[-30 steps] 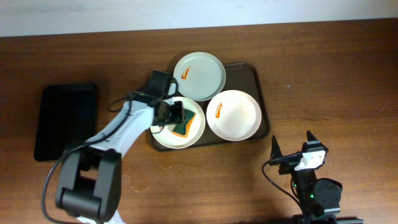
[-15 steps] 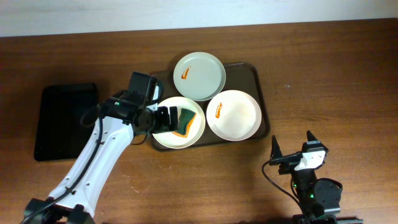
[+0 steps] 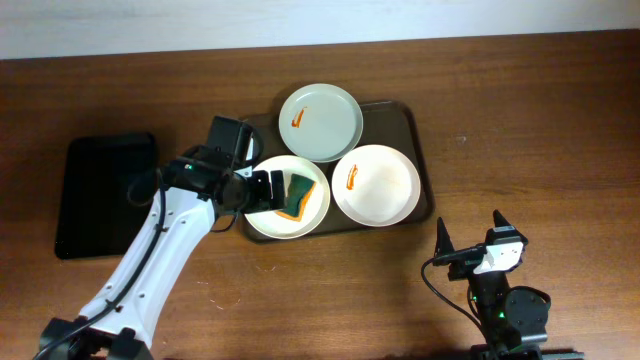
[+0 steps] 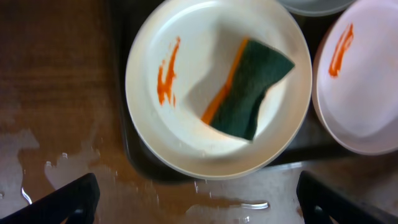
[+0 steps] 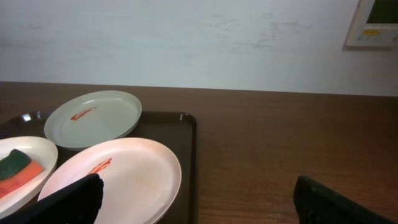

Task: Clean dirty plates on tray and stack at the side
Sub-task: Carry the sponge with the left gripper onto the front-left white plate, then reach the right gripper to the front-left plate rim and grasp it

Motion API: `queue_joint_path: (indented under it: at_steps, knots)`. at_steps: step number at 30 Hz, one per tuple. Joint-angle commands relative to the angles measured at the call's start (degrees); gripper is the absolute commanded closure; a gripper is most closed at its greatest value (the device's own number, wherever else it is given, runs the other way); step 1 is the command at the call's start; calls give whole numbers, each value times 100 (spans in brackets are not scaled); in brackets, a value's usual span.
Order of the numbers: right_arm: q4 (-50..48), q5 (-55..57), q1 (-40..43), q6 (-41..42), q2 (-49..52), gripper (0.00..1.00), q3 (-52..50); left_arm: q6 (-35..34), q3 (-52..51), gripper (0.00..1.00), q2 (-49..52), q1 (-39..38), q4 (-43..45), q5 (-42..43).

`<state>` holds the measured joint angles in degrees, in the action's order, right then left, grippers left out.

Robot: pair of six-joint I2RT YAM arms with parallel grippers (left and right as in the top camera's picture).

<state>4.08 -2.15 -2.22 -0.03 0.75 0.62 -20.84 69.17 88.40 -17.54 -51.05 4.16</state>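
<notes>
Three plates sit on the dark brown tray, each with an orange smear. The pale greenish plate is at the back, one white plate at the right, and another white plate at the left. A green and orange sponge lies loose on the left plate, beside its smear. My left gripper hovers open over that plate's left edge, and in the wrist view the left gripper has nothing between its fingers. My right gripper stands open over bare table in front of the tray.
A smaller glossy black tray lies at the far left. Wet patches shine on the wood beside the tray's left rim. The right wrist view shows the greenish plate, the white plate and a wall behind the table.
My left gripper has opened, let go of the sponge and drawn back to the left; the sponge stays on the plate. The right arm has not moved.
</notes>
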Motion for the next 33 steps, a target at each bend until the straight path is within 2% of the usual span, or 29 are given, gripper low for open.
queue_joint_path:
  at_steps: [1, 2, 4, 6, 9, 10, 11, 12, 14, 16, 17, 19, 21, 22, 24, 25, 28, 30, 31, 32, 33]
  knots:
    - [31, 31, 37, 26, -11, 2, -31, -15, -319, 0, 42, 9, 284, -254]
    - [-61, -249, 37, 240, -11, 2, -31, -15, -356, 0, 42, 9, 332, -254]
    - [-422, -2129, 37, 1593, -11, 2, -31, -15, -356, 0, 42, 9, 341, -254]
    - [-1567, -3200, 37, 2553, -11, 2, -31, -17, -356, 0, 42, 9, 409, -251]
    - [-2553, -3995, 37, 2848, -11, 2, -31, -17, -356, 0, 42, 9, 413, -249]
    - [-3051, -3915, 37, 2951, -9, 2, 24, -15, -356, 0, 42, 9, 413, -249]
    - [-3025, -3729, 44, 2905, 4, 2, 225, -17, -356, 0, 42, 9, 411, -249]
    - [-2697, -3556, 44, 2697, 63, 2, 474, -15, -356, 0, 42, 9, 411, -251]
    - [-693, -3331, 42, 1198, 848, 2, 1891, -15, -356, 0, 42, 9, 413, -251]
    - [1215, -3298, 42, 105, 2236, 2, 3425, -15, -356, 0, 42, 9, 479, -251]
    - [2345, -3276, 39, -87, 3296, 2, 4472, -15, -356, 1, 42, 9, 509, -251]
    - [3823, -3945, 37, -81, 4774, 2, 5934, -15, -356, 0, 42, 9, 514, -251]
    - [4568, -5219, 35, -79, 6164, 1, 7023, -15, -356, 0, 42, 9, 542, -249]
    - [4496, -5598, 28, 22, 6653, 12, 7154, -17, -356, 0, 42, 9, 560, -251]
    - [4625, -5202, -212, 31, 7455, 38, 7195, -15, -356, 0, 42, 9, 560, -251]
    - [4717, -4588, -455, 116, 7731, 41, 7193, -15, -356, 0, 42, 9, 560, -251]
    - [4315, -2081, -1622, 1349, 8537, 41, 7193, -15, -356, 0, 42, 9, 612, -251]
    - [3954, -1200, -2262, 1690, 8885, 41, 7193, -15, -356, 0, 42, 9, 629, -251]
    - [3915, -470, -2566, 2430, 9097, 52, 7193, -15, -356, 0, 42, 9, 627, -251]
    - [3928, -160, -2691, 2833, 9206, 58, 7193, -15, -356, 1, 42, 9, 629, -251]
    - [3932, 179, -2900, 3383, 9482, 58, 7193, -15, -356, 0, 42, 9, 627, -251]
